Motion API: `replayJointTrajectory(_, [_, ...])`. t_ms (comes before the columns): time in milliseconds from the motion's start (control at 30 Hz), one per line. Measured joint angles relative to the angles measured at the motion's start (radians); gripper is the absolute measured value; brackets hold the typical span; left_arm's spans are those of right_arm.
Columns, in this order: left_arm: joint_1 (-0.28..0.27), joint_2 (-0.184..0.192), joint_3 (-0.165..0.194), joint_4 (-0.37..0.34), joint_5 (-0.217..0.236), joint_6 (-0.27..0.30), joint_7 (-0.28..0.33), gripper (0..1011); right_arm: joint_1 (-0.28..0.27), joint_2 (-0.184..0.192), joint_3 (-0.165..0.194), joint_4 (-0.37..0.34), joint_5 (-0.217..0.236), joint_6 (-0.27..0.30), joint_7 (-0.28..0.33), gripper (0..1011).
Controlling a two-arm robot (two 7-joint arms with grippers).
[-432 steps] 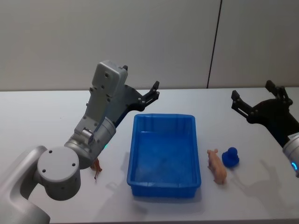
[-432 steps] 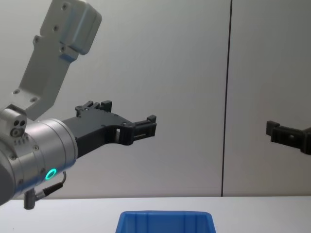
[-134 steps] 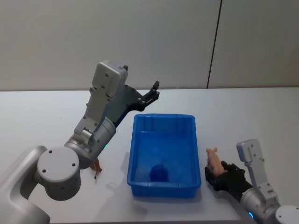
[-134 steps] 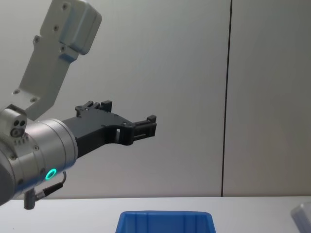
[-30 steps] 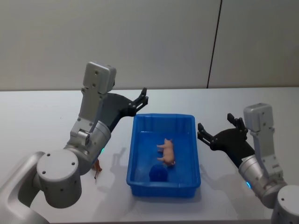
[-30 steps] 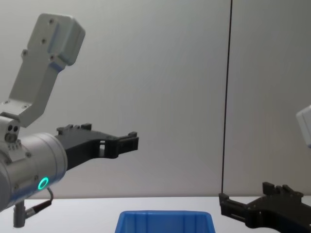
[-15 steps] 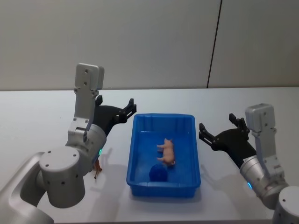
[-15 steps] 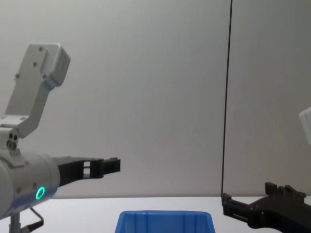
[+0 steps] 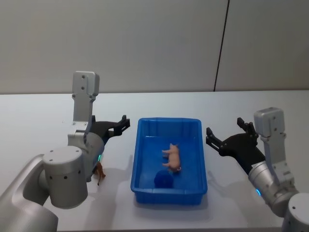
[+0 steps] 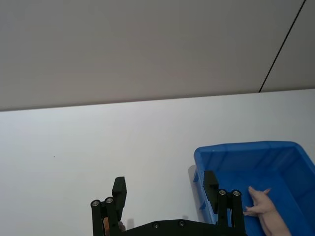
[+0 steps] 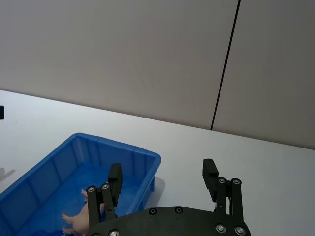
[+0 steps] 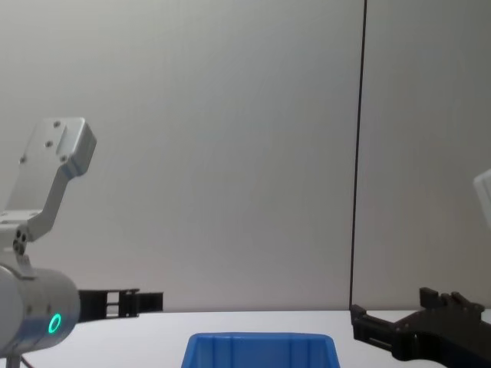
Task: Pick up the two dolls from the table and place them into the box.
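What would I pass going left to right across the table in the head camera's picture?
Small brown toy figure → left gripper, open → blue box, holding the pink pig doll and blue doll → right gripper, open.

Probably a robot lab: a bare white table (image 9: pixel 34 123) against a plain grey panelled wall (image 9: pixel 120 43).

The flat, plain white tabletop (image 9: pixel 38 116) stretched wide from side to side. Near its middle stood a bright blue rectangular plastic bin (image 9: pixel 170 120) with a thick rim and rounded corners. A small brown toy animal figure (image 9: pixel 100 173) sat on the bare surface near the bin's left side, apart from it.
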State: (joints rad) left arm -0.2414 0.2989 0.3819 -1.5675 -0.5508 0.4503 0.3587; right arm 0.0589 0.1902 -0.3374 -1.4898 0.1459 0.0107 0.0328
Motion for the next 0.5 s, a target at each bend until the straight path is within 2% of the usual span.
replayJointTrajectory(500, [-0.023,-0.008,-0.032,0.062,-0.041,0.12,0.042,1000,-0.001,0.001,0.0,-0.001,0.0,0.0,0.0,1001])
